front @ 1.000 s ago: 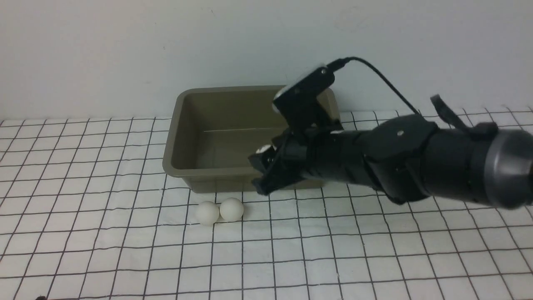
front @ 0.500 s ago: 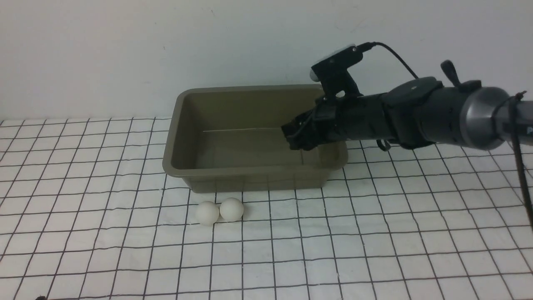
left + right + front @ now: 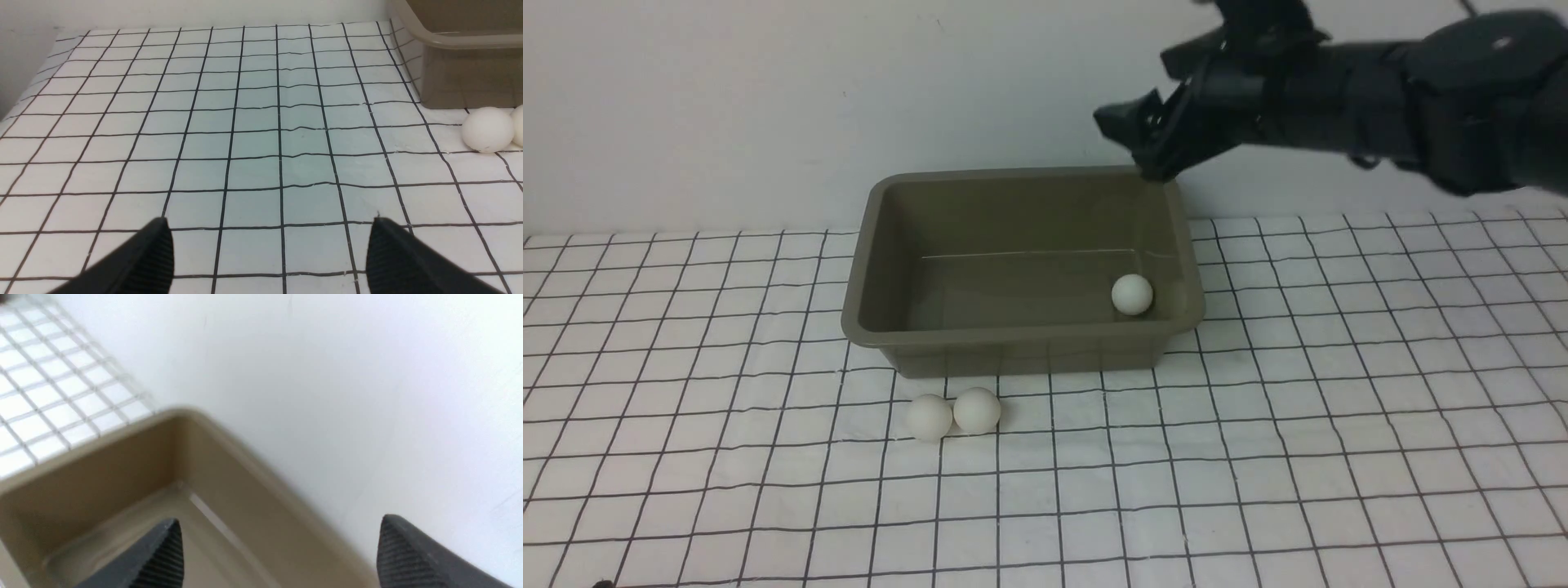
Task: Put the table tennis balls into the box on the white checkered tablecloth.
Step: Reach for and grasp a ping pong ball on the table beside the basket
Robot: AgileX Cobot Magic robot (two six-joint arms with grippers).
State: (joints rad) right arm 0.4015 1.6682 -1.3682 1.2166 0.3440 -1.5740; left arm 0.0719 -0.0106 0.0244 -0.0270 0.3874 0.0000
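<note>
1. The rectangular olive-brown plastic box (image 3: pixel 1013 333), with rounded corners and a flared rim, stands on the white checkered tablecloth (image 3: pixel 1339 425). Its far side is close to the pale wall (image 3: pixel 768 98).
2. One small matte white table tennis ball (image 3: pixel 1132 294) lies inside the box, on the floor by its right wall.
3. The right gripper (image 3: pixel 1134 149) hangs in the air above the box's far right corner. Its black jaws stand wide apart and grip nothing. The ball in the box lies well below them, by the box's right wall and outside the gap.
4. In the right wrist view the ribbed fingertips (image 3: pixel 163 555) frame a far inner corner of the box and the wall behind it.
5. Two more white balls rest on the cloth just in front of the box's near wall, touching each other. They are the first loose ball (image 3: pixel 929 417) and the second loose ball (image 3: pixel 977 410), which is closer to the box's middle.
6. The left gripper (image 3: pixel 269 228) sits low over the cloth, away from the box's left end, with its jaws spread wide and empty. The loose balls lie ahead of it beside the box's near wall, well apart from the jaws and not between them.
</note>
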